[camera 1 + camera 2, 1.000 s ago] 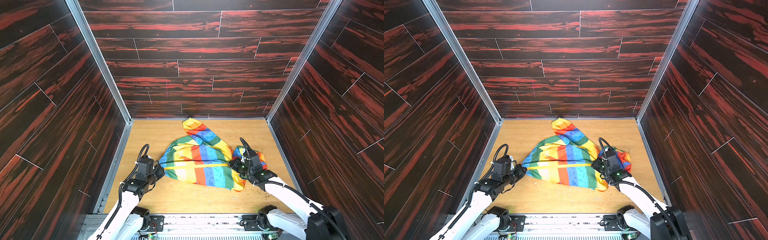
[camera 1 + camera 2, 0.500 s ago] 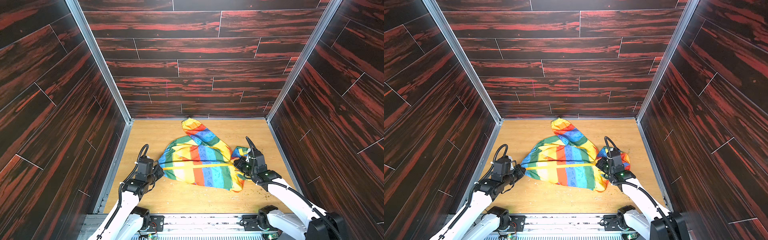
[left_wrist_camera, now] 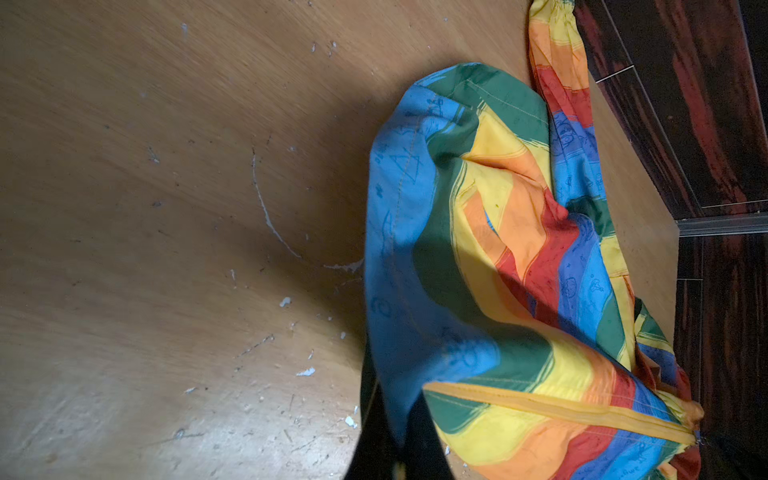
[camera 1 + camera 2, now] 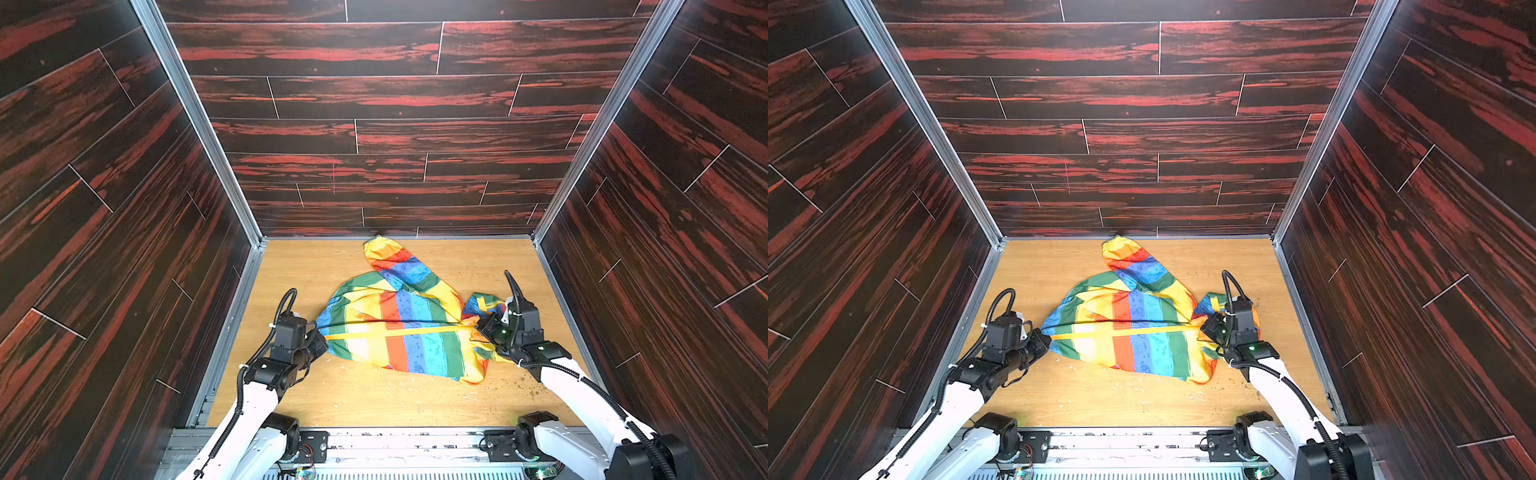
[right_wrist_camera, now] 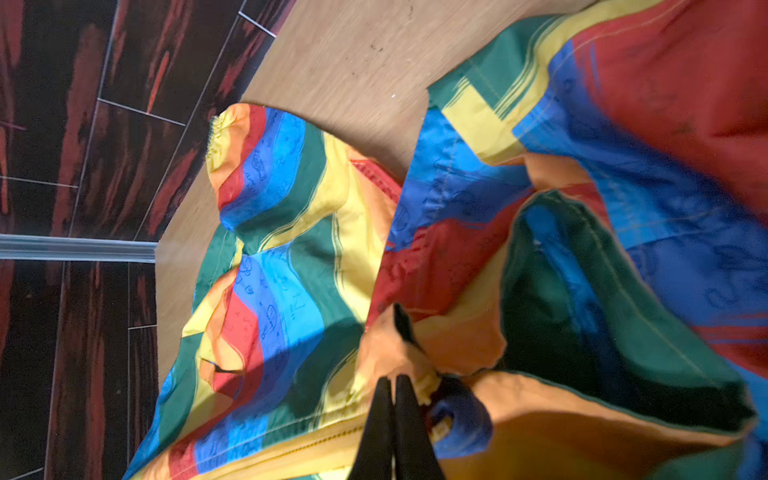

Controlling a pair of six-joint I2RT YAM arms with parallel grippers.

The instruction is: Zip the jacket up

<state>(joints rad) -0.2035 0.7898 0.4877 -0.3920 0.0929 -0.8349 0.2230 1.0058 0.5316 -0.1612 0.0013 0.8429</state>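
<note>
The jacket (image 4: pixel 415 353) lies crumpled mid-way across the wooden table (image 4: pixel 353 399). It is thin, glossy cloth in broad stripes of green, yellow, orange-red and blue, with faint doodle prints on the blue bands. One long sleeve (image 4: pixel 395 262) runs toward the back wall (image 4: pixel 395 137), its cuff gathered into a puckered ring. The yellow zipper (image 4: pixel 399 333) shows as a straight, taut ridge drawn across the front between my two grippers. The tabletop is pale grained wood, scuffed and flecked with white chips.

My left gripper (image 4: pixel 321 338) is clamped on the jacket's blue-and-green edge at one end of the zipper; in the left wrist view my black fingers (image 3: pixel 370 436) pinch the cloth with hardly any gap. My right gripper (image 5: pixel 392 415) is squeezed tight at the zipper's other end, where the fabric bunches into red, blue and green folds. Those fingers are pressed flat together with orange-yellow cloth at their tips — whether the pull tab itself sits between them I cannot tell.
</note>
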